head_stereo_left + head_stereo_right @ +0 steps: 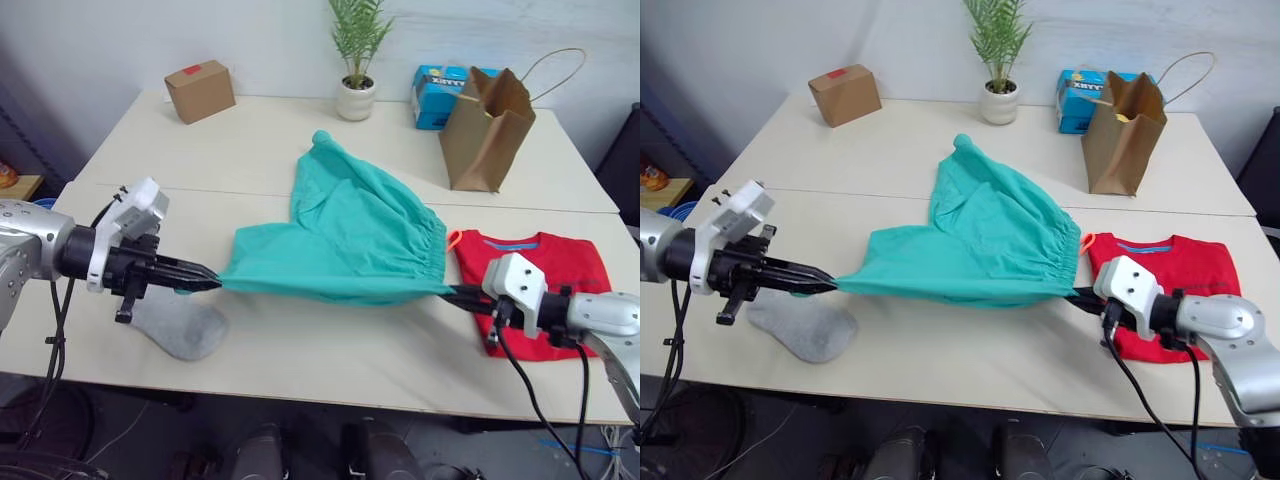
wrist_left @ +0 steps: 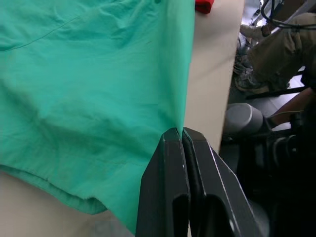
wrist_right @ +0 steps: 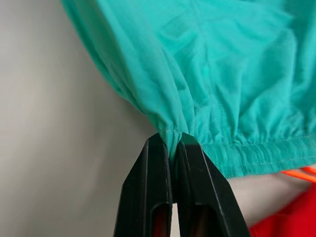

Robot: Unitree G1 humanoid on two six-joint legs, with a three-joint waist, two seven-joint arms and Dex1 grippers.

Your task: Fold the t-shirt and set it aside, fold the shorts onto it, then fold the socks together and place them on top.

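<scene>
Teal-green fabric, the shorts [image 1: 345,235], hangs stretched between the two grippers above the middle of the table [image 1: 270,150], its near edge pulled taut while the far leg trails back toward the centre of the tabletop. The left gripper [image 1: 205,277] pinches the hem end, its black fingers [image 2: 173,187] pressed together on the cloth near the table's front left corner. The right gripper [image 1: 1080,295] clamps the gathered waistband, its fingers [image 3: 163,192] closed tight on the elastic, with an orange drawstring [image 1: 453,238] showing just beside it. The red t-shirt [image 1: 550,275] lies folded flat by the table's right edge, toward the front, partly under the right arm. A grey sock [image 1: 180,325] rests on the front left of the table, below the left gripper. Along the far edge stand a cardboard box [image 1: 200,90], a potted plant [image 1: 357,60], a blue box [image 1: 437,92] and a brown paper bag [image 1: 487,125].
</scene>
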